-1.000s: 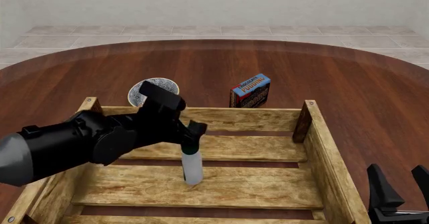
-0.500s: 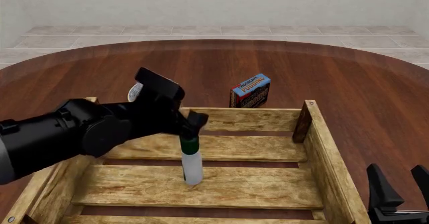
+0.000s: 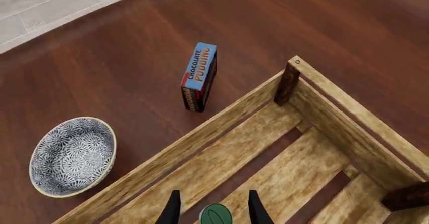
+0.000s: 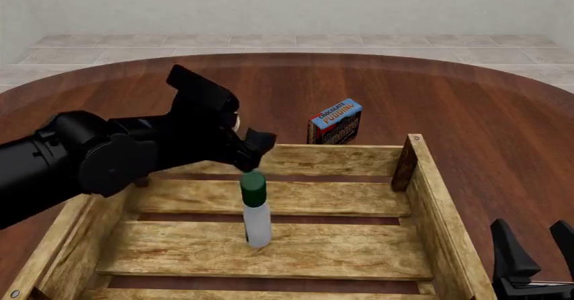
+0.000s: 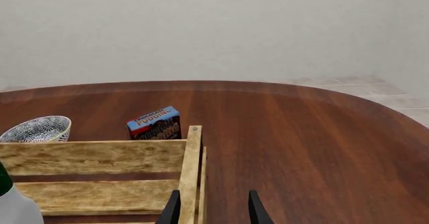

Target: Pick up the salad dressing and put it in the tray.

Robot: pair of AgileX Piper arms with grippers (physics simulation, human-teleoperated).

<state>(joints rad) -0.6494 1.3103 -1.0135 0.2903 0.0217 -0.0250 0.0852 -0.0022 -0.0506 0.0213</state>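
Note:
The salad dressing [image 4: 257, 214], a whitish bottle with a dark green cap, stands upright on the floor slats of the tray [image 4: 323, 157], a large light-wood crate. My left gripper [image 4: 250, 156] hangs open just above the cap and does not touch it. In the left wrist view the green cap [image 3: 216, 215] shows between the two spread fingers of the left gripper [image 3: 214, 210]. My right gripper [image 4: 536, 251] is open and holds nothing, low beside the tray's right wall. The right wrist view catches the bottle [image 5: 13, 204] at its edge, inside the tray [image 5: 191, 174].
A blue-and-red pudding box [image 4: 335, 121] stands on the table just beyond the tray's far wall. A blue-white patterned bowl [image 3: 72, 156] sits beyond the far left corner, mostly hidden by my left arm in the front view. Dark wood table surrounds the tray.
My left gripper has let go of the bottle's cap and risen up and back. The bottle stays standing in the tray. The right arm has not moved.

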